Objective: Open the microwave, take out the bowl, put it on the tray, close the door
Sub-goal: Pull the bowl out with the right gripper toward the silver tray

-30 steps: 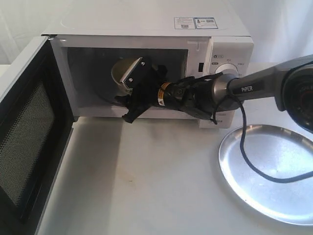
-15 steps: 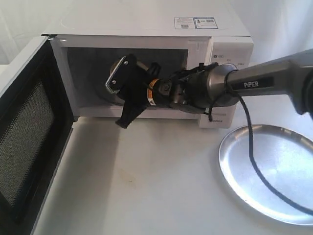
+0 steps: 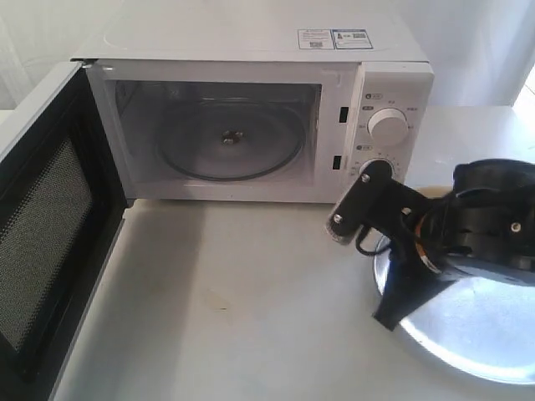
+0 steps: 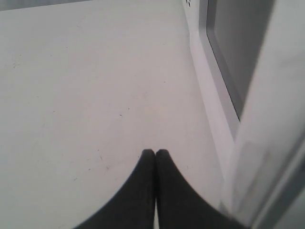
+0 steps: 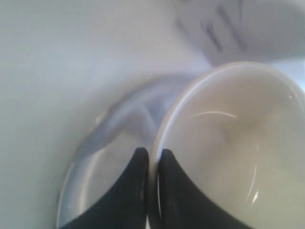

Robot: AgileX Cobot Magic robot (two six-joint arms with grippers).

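Note:
The white microwave stands with its cavity empty except for the glass turntable. Its door hangs wide open at the left, mesh inner face showing. My right gripper is shut on the rim of the cream bowl, one finger inside and one outside. It holds the bowl just over the silver tray. In the exterior view only a beige sliver of the bowl shows behind the gripper. My left gripper is shut on nothing, low over the table beside a white panel with a dark window.
The white table stretches between the door and the tray. The microwave's two knobs face the front right, just behind my right arm. The left arm does not appear in the exterior view.
My right arm has drawn the bowl out of the microwave cavity and swung right to hang over the tray. The cavity now shows only the turntable.

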